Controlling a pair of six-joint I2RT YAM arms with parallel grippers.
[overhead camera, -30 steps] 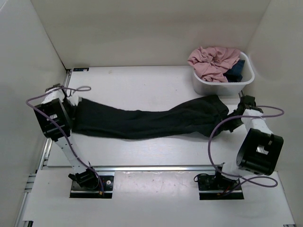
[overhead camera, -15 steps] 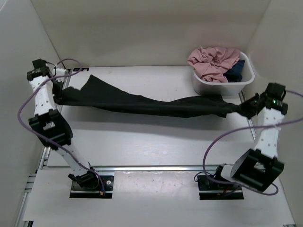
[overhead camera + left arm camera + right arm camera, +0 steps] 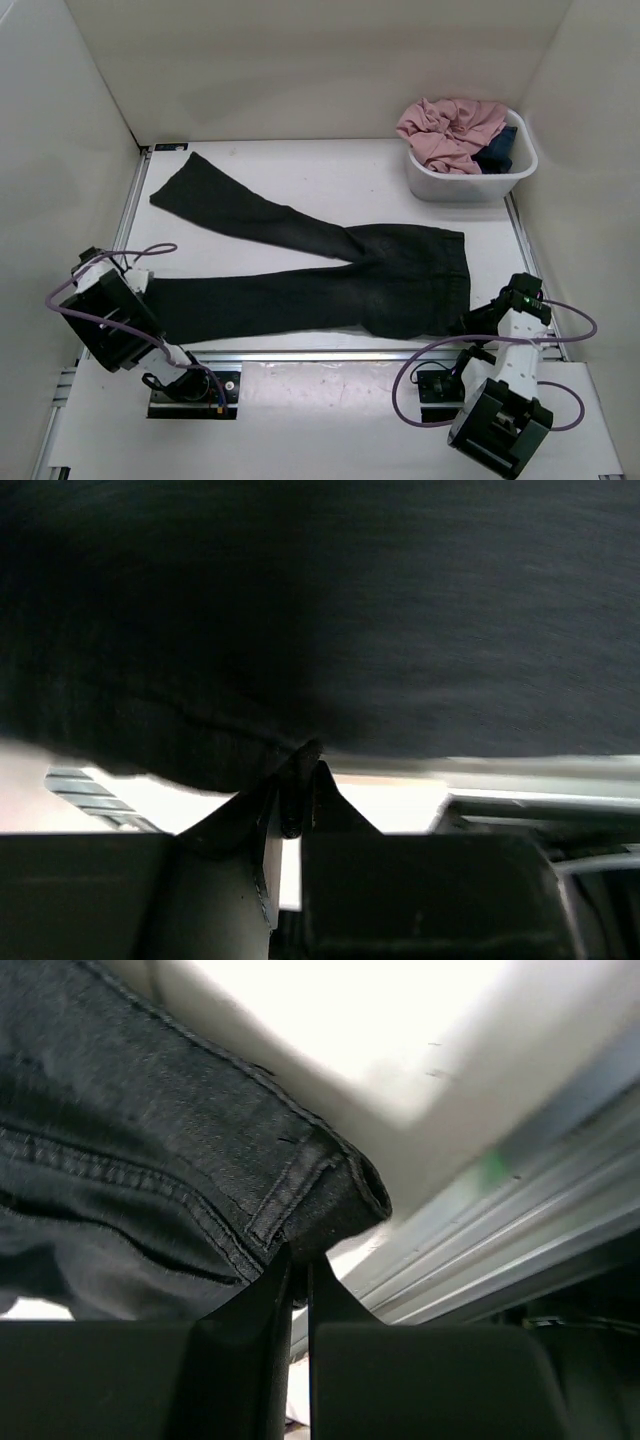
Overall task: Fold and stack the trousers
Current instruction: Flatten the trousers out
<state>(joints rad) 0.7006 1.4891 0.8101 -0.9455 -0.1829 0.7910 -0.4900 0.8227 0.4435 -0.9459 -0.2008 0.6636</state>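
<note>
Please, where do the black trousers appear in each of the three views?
Top external: trousers spread flat across the table, waist on the right.
Left wrist: leg cloth fills the upper half.
Right wrist: waistband corner, left and centre.
Shared landmark: metal rail along the near edge.

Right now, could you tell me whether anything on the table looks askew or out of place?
The trousers lie flat but splayed: one leg angles to the far left corner, the other runs along the near edge, a V instead of side by side. The left pincer grips the near hem, the right pincer the waistband corner.
</note>
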